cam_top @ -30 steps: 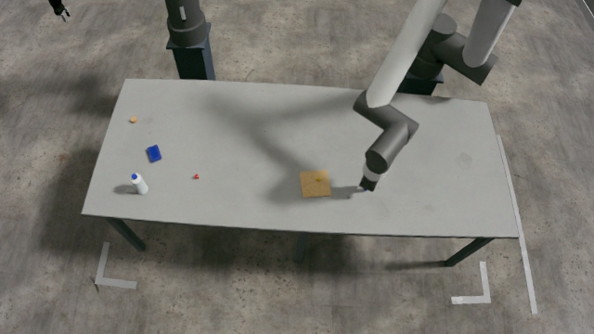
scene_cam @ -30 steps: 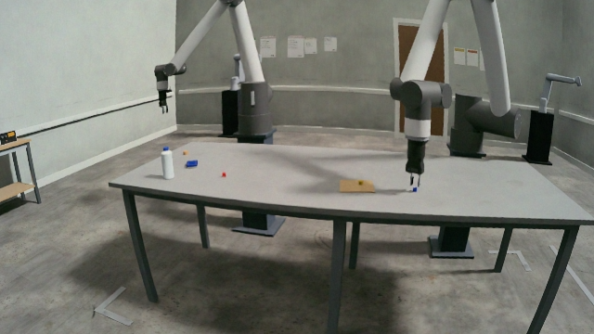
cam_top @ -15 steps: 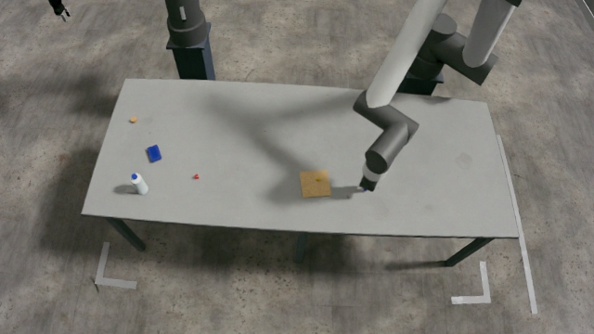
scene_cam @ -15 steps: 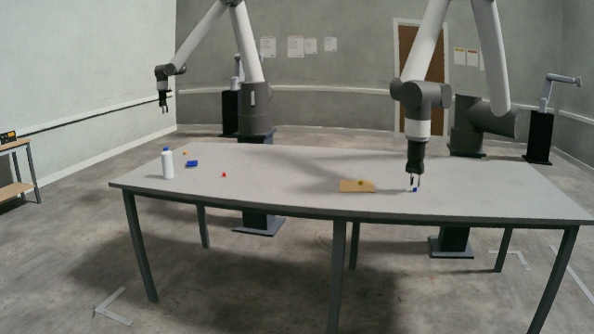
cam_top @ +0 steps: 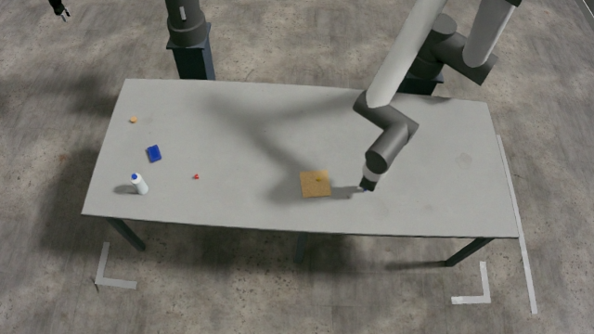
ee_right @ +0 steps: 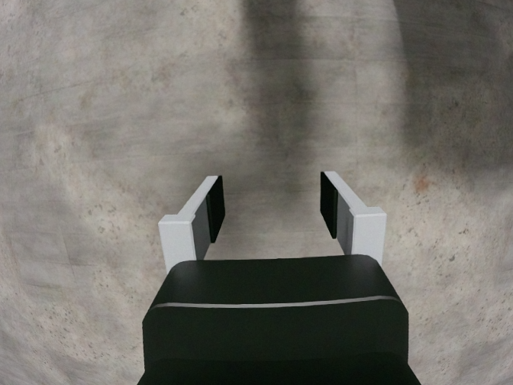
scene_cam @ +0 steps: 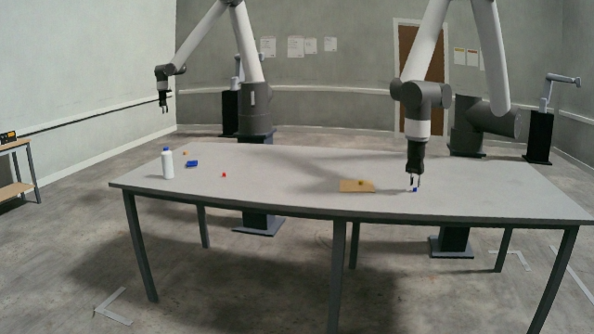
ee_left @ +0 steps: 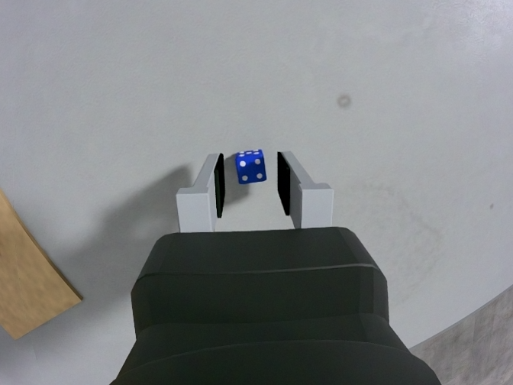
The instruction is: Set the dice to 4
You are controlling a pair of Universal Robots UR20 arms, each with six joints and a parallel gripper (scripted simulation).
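Saw left gripper [cam_top: 363, 188] [scene_cam: 415, 183] [ee_left: 250, 173] low over the table [cam_top: 251, 204] [scene_cam: 278, 190] [ee_left: 124, 82], pointed down, fingers partway apart, released. Found blue die [cam_top: 366, 189] [scene_cam: 415, 189] [ee_left: 250, 166] between the finger pads, gap visible on both sides in the left wrist view, so not grasped. Read four pips on the large face turned to that camera, plus a narrow strip of another pipped face. Placed blue die off the tan mat [cam_top: 316, 190] [scene_cam: 350, 186] [ee_left: 37, 289], near its side. Spotted yellow die [cam_top: 318, 179] [scene_cam: 361, 183] on the mat, inside the edges; too small to read the top number. Noted small red piece [cam_top: 196, 176] [scene_cam: 224, 174] off the mat, well apart, details too small to tell. Marked blue block [cam_top: 154, 153] [scene_cam: 191, 163], upright white bottle [cam_top: 139, 184] [scene_cam: 167, 164] with blue cap, and small orange piece [cam_top: 134, 120] [scene_cam: 185, 152] at the same end of the table. Logged right gripper [cam_top: 64, 14] [scene_cam: 164, 109] [ee_right: 272, 207] out beyond the table, above the floor [cam_top: 46, 139] [scene_cam: 209, 288] [ee_right: 103, 124], fingers wide apart, released.

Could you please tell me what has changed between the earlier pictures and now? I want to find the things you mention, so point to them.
Nothing has visibly changed: the left gripper [cam_top: 363, 188] [scene_cam: 416, 185] [ee_left: 250, 172] is still open at the blue die [cam_top: 365, 189] [scene_cam: 414, 189] [ee_left: 250, 168], with no grasp or release to see. The yellow die [cam_top: 318, 179] [scene_cam: 360, 183] remains on the mat [cam_top: 316, 190] [scene_cam: 348, 186], and the right gripper [cam_top: 65, 19] [scene_cam: 164, 110] [ee_right: 272, 194] stays open away from the table [cam_top: 260, 213] [scene_cam: 278, 195].
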